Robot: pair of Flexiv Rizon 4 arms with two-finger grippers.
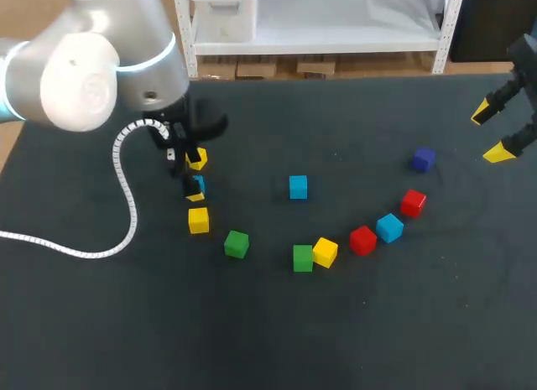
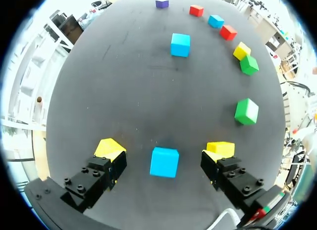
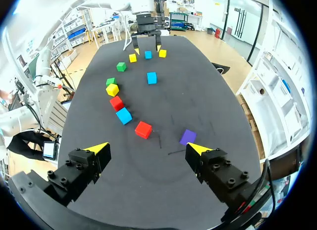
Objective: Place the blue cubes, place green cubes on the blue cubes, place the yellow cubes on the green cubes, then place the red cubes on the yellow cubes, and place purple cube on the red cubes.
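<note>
**Left gripper straddles a blue cube; every cube lies single**

The left gripper [image 1: 195, 179] hangs low over the left of the table [image 1: 268, 348], jaws spread. A blue cube [image 2: 164, 161] sits on the dark cloth between its fingers [image 2: 233, 178]. The left wrist view shows bare cloth between that cube and each finger, so neither finger touches it.

A yellow cube [image 1: 198, 221] lies just near of this gripper. A green cube [image 1: 237, 244] lies a little further near and to the right. A second blue cube [image 1: 298, 187] stands by itself around the middle of the table.

The other cubes curve away to the right:
- A second green cube [image 1: 303, 257] sits just beside a second yellow cube [image 1: 325, 252]; the two seem to touch.
- A red cube [image 1: 362, 240] follows, with a third blue cube [image 1: 389, 227] close against it.
- A second red cube [image 1: 413, 203] sits a bit farther along.
- The purple cube [image 1: 424, 159] is farthest back, apart from the rest.

The right gripper [image 1: 491, 133] hangs over the table's far right edge, jaws wide apart and holding nothing. In its wrist view the purple cube lies on the cloth just ahead of it, and the second red cube is a little beyond.

Each cube rests directly on the table, none on another.
</note>
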